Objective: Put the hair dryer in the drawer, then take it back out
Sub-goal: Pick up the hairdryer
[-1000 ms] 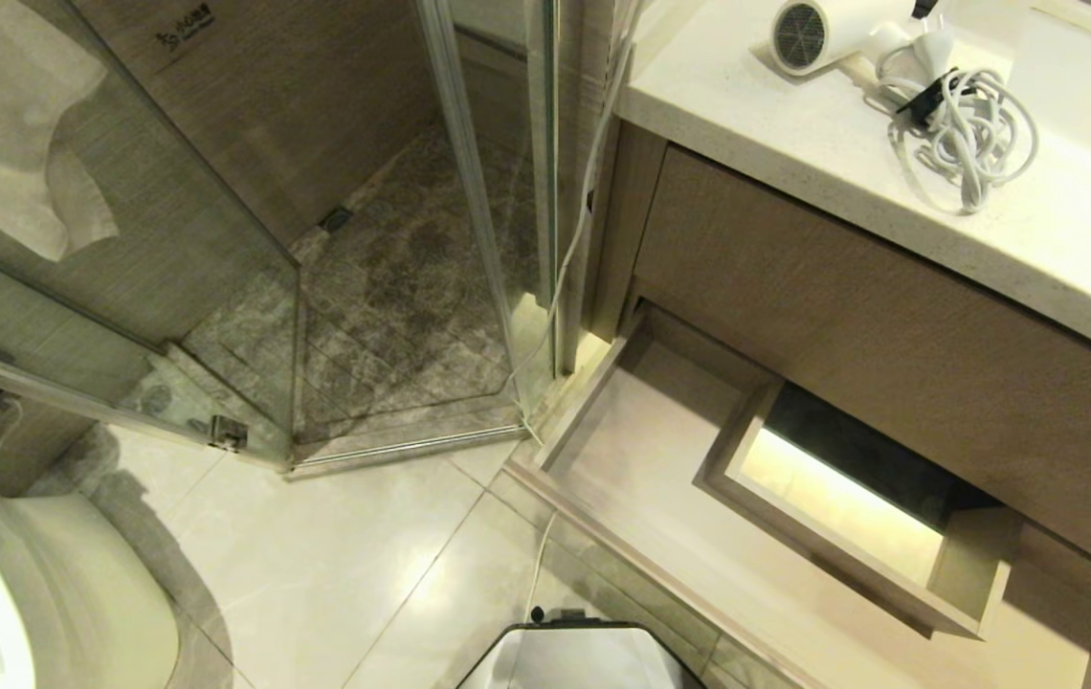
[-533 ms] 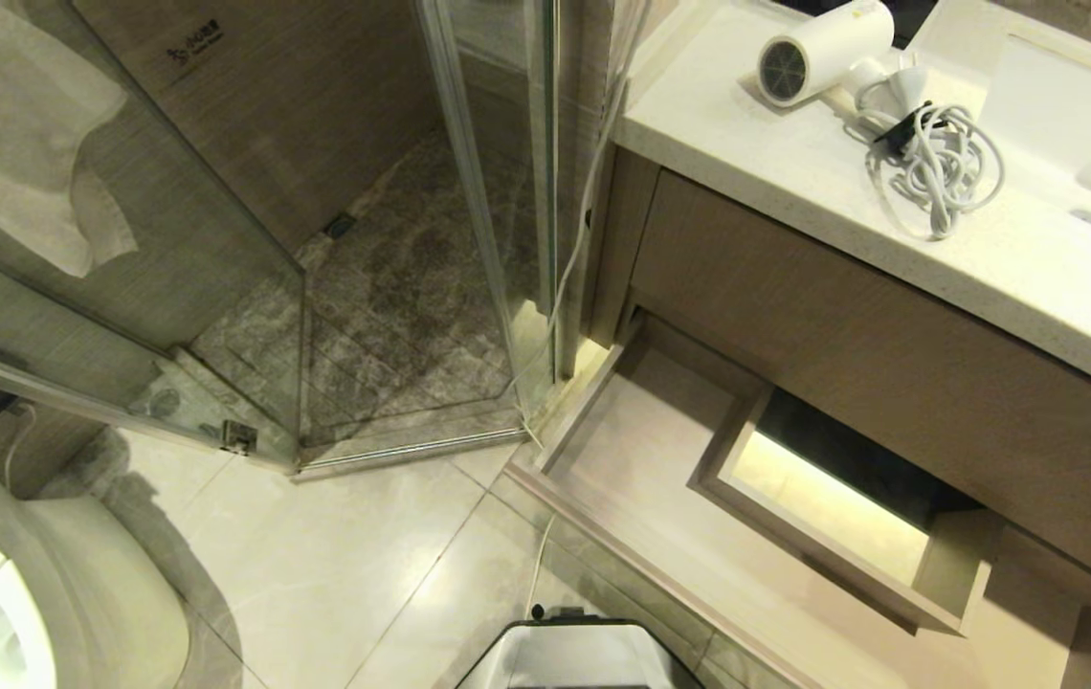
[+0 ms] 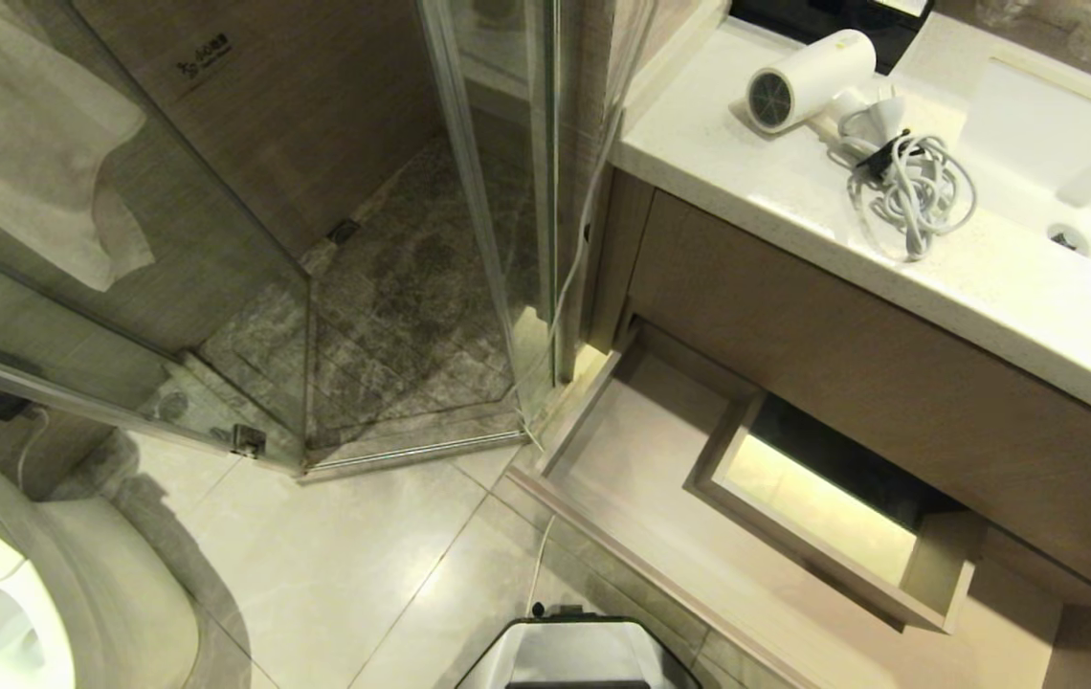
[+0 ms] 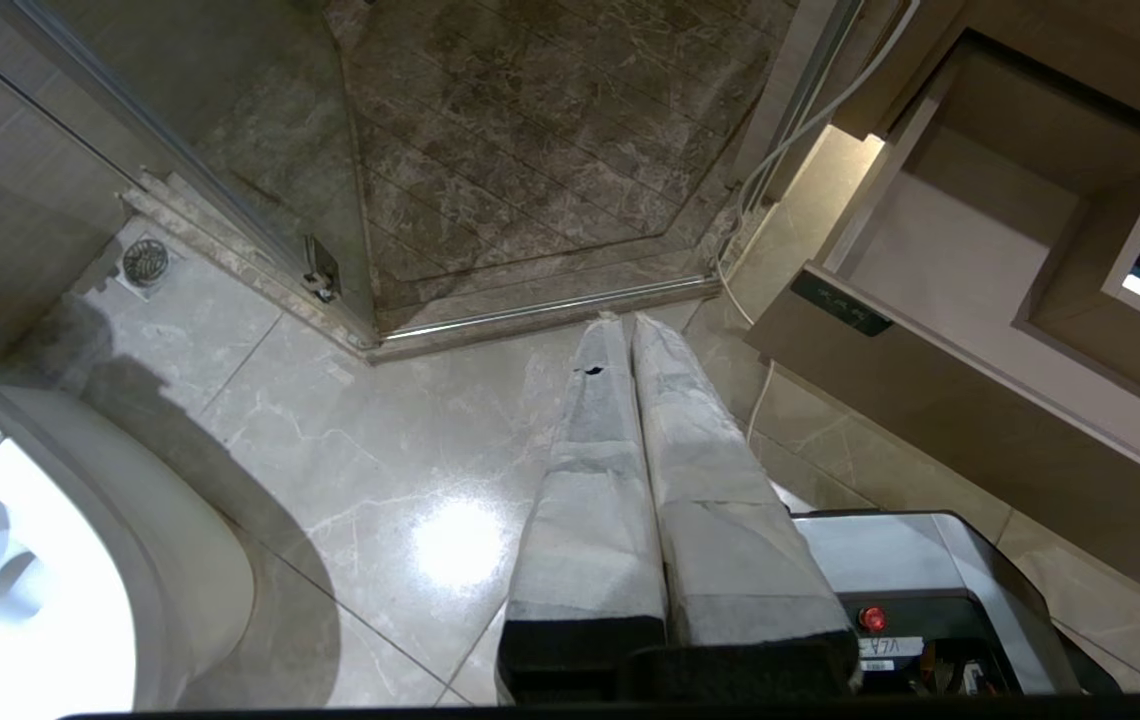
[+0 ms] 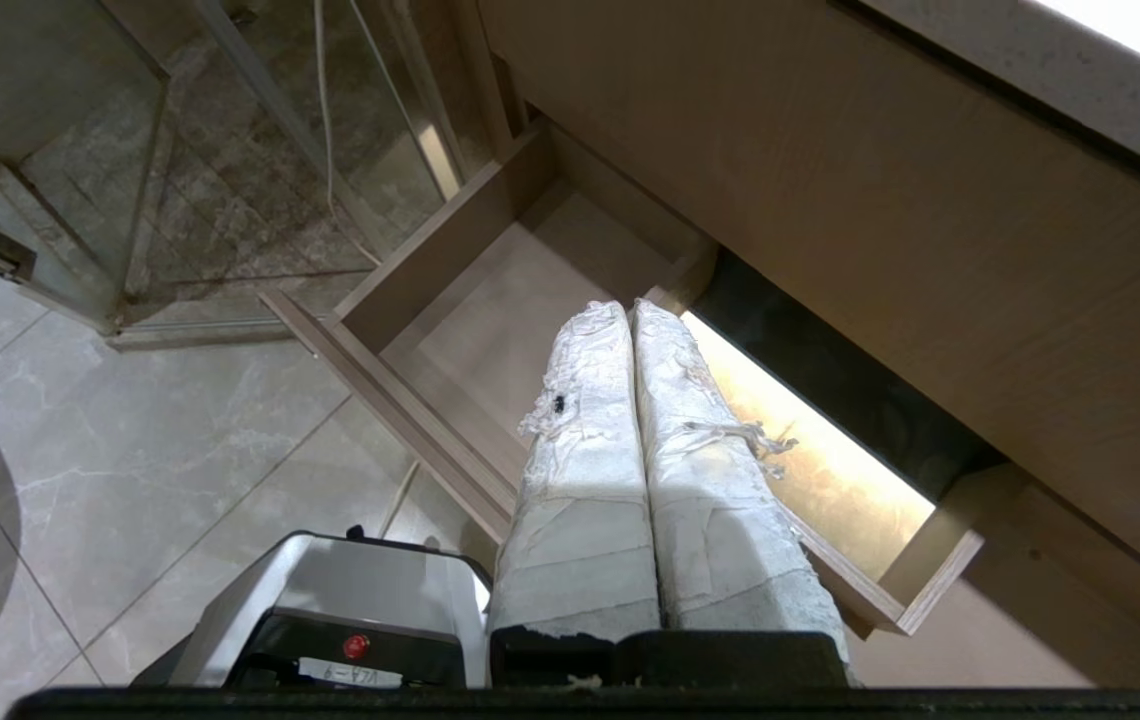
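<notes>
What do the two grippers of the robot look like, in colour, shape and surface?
The left gripper has two long tapering fingers wrapped in pale grey-white tape, set on a black base; one finger bears a small dark spot. The right gripper looks the same, but its tape is frayed, with loose threads. No cables or markings show on either gripper.

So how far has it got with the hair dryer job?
The drawer stands open and empty. The hair dryer lies on the counter, cord coiled beside it. Both grippers, left and right, hang shut, holding nothing. Whether it went in already, the pictures cannot tell.
</notes>
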Tool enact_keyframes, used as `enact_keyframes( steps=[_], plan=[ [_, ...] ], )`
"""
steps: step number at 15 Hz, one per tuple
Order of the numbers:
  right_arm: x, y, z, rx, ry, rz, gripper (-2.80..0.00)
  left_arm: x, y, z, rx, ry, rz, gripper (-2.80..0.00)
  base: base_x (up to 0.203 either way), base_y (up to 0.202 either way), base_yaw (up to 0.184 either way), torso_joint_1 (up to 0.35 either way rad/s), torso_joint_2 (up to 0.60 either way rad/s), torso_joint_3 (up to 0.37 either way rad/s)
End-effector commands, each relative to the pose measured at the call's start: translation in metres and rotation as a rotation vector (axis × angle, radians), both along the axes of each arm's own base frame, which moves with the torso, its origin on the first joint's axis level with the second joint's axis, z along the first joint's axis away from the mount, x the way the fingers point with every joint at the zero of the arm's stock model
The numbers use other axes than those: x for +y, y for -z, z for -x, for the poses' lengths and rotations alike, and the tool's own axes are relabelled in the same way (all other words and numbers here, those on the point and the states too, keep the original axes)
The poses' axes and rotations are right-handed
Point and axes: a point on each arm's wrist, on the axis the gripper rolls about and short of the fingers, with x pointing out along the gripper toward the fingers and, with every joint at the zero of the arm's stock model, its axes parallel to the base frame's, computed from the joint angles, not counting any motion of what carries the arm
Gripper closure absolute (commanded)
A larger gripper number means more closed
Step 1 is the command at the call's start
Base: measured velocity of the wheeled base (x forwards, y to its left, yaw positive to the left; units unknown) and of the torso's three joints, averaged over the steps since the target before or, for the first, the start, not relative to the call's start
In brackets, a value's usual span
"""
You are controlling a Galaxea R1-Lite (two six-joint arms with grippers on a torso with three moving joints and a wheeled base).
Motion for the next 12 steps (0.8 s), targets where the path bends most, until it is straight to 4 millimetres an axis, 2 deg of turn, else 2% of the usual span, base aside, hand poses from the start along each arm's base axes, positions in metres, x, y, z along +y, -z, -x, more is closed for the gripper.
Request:
enact_keyframes(
  steps=[1,5,12],
  plan=[
    [0.0001,0.0118,-0.0003,0.000,-0.002,0.001,0.00,0.0000,0.0000,0.0000,0.000,0.000,0.000,0.00,0.000,0.000,0.000,0.160,-0.32,-0.164],
    [0.0001,0.0117,-0.0003,-0.001,-0.001,0.001,0.00,0.0000,0.0004,-0.0001,0.001,0.000,0.000,0.00,0.000,0.000,0.000,0.125,-0.24,-0.116],
    [0.0003,0.0120,-0.0003,0.000,-0.007,0.013,0.00,0.0000,0.0004,-0.0001,0.001,0.000,0.000,0.00,0.000,0.000,0.000,0.015,0.00,0.015]
  ],
)
